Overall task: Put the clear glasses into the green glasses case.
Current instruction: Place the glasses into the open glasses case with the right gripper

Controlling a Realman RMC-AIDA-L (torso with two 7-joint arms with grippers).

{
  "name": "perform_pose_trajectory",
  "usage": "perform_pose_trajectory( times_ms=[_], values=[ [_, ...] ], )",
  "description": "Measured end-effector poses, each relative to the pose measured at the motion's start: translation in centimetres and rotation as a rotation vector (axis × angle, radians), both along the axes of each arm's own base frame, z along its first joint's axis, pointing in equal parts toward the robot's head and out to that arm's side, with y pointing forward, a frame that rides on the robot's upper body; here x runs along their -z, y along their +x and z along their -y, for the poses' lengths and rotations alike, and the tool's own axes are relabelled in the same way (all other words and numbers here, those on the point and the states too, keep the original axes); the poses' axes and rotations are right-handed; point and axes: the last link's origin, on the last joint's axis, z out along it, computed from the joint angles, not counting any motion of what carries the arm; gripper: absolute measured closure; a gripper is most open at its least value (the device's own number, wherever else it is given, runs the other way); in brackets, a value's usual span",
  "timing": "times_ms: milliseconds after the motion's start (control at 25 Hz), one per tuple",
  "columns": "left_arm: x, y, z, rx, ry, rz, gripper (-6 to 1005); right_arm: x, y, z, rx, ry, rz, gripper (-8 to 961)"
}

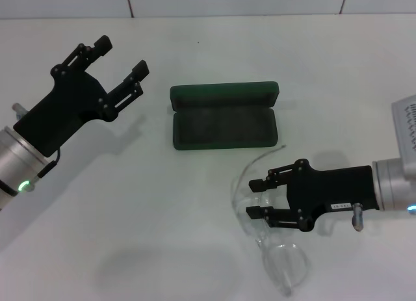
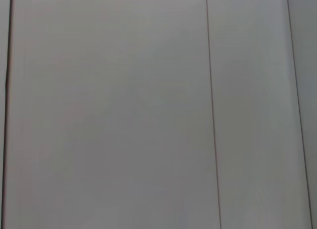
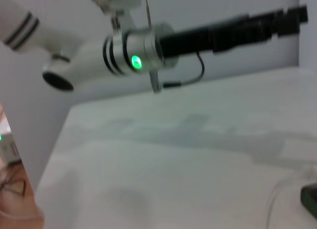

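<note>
The green glasses case (image 1: 224, 116) lies open at the table's centre, lid hinged back, its dark lining bare. The clear glasses (image 1: 285, 263) rest on the table in front of and to the right of the case. One thin arm curves up toward the case, and a lens lies nearest the front edge. My right gripper (image 1: 253, 198) is open low over the middle of the glasses, fingers pointing left. Contact with the frame cannot be made out. My left gripper (image 1: 121, 57) is open, raised left of the case. The right wrist view shows a case corner (image 3: 310, 200).
A white tabletop (image 1: 130, 216) spreads all round, backed by a pale panelled wall (image 2: 148, 110). In the right wrist view my left arm (image 3: 143, 48) stretches across above the table.
</note>
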Motion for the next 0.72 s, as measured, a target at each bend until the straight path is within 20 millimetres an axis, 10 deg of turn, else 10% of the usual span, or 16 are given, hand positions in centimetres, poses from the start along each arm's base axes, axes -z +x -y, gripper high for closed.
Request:
perform_pose_trajectory(
  times_ms=[720],
  values=[
    [-0.1, 0.1, -0.4, -0.005, 0.006, -0.001, 230, -2.6, 0.0, -1.0, -0.001, 0.126, -0.061, 568]
  ],
)
